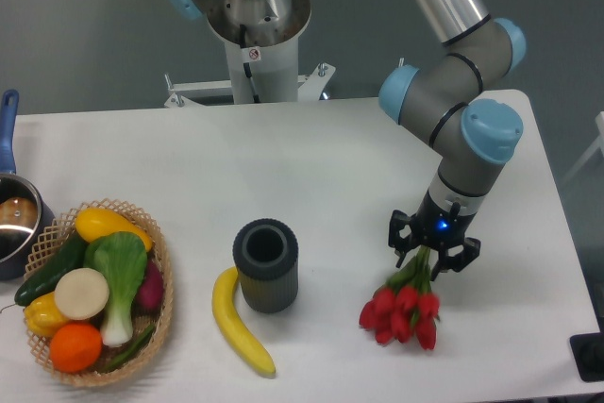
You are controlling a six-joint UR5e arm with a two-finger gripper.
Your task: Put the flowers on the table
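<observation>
The flowers (pixel 400 310) are a bunch of red tulip buds on green stems, low over the white table (pixel 311 167) at the front right. The buds point toward the front edge and look to rest on or just above the tabletop. My gripper (pixel 433 250) stands right above the stems and is opening to let them go. The stems' upper ends are hidden between the fingers.
A dark grey cylindrical vase (pixel 266 265) stands left of the flowers with a yellow banana (pixel 236 322) beside it. A wicker basket (pixel 160 323) of vegetables and fruit sits at the front left. A pot (pixel 17 219) is at the left edge.
</observation>
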